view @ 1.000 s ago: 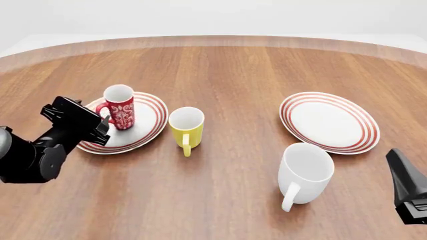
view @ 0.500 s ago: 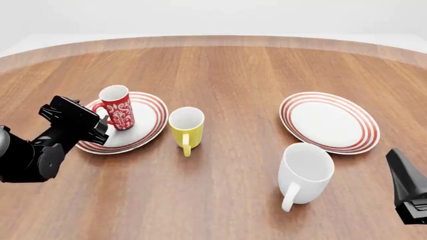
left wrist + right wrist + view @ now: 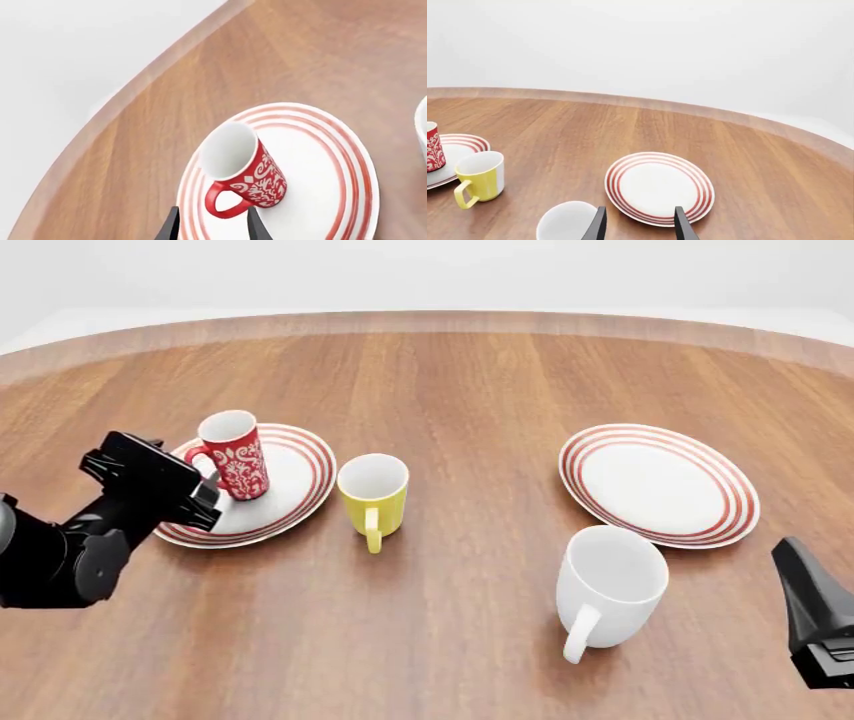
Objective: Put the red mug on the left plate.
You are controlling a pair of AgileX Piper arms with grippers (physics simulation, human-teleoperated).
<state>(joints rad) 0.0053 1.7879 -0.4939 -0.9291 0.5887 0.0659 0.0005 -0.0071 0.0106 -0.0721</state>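
Left pincer point(image 3: 198, 492): sitting just beside the red mug's handle with its two fingertips point(image 3: 171, 227) spread apart, one on either side of the loop in the left wrist view and gripping nothing; whether either tip is touching the handle I cannot tell
Red mug point(image 3: 234, 454): resting on the left plate point(image 3: 287, 505), on its near-left part, and looking slightly tilted rather than plumb, mouth leaning away from the yellow mug
Handle point(image 3: 223, 203): pointing toward the left pincer, so any sideways drift of the tips is likely catching it
Step in hand: judging by the mug resting on the plate and the parted tips, the release is done and the pincer is clearing off
Doing it well: backing out straight along the fingers' own line, keeping them parted, not swinging across the handle, so the leaning mug is settling instead of toppling
Yellow mug point(image 3: 372, 496): standing on the worktop point(image 3: 454, 390) just off the plate's right edge, apart from the red mug
Right pincer point(image 3: 638, 227): waiting well apart at the near right, tips parted and empty, above the white mug point(image 3: 609, 586) and right plate point(image 3: 659, 484)
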